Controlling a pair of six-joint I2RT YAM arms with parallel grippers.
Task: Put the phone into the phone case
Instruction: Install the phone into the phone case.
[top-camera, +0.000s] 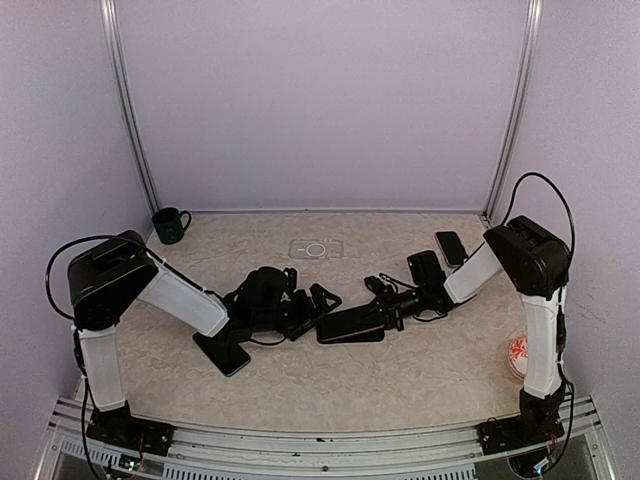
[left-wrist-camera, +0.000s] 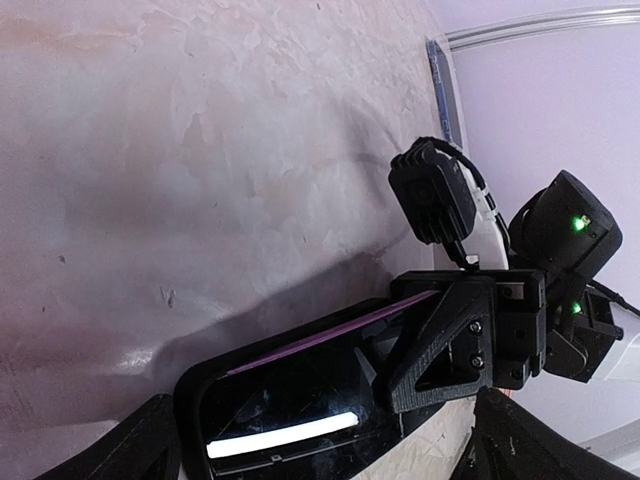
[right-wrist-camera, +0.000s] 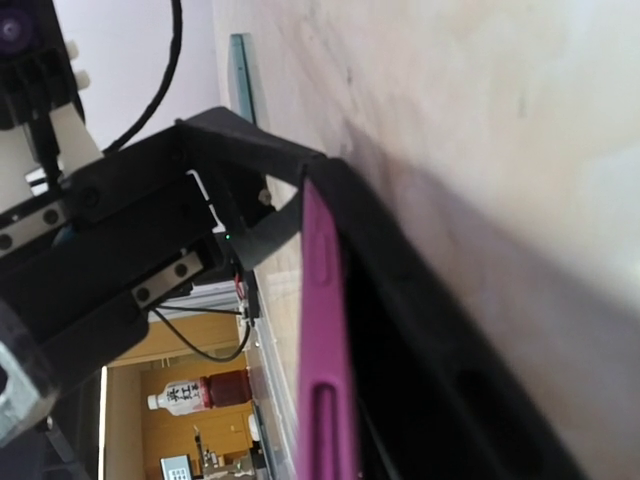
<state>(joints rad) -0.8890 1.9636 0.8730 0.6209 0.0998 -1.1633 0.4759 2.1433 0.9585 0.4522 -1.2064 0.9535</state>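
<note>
Now, low over the table, the right gripper is clamped on one end of the phone, which tilts up toward its fingers, between the two grippers. The phone sits in a black phone case, glossy screen up. A purple side edge shows above the case rim along one long side, so it is not fully seated. Facing it from the other end, the left gripper hovers with its jaws spread wide and nothing between them, its fingertips just beside the phone's free end. A second dark phone lies behind the right gripper, near the back wall. Another flat black device rests under the left arm, behind its gripper. A dark mug stands well apart in the far left corner.
</note>
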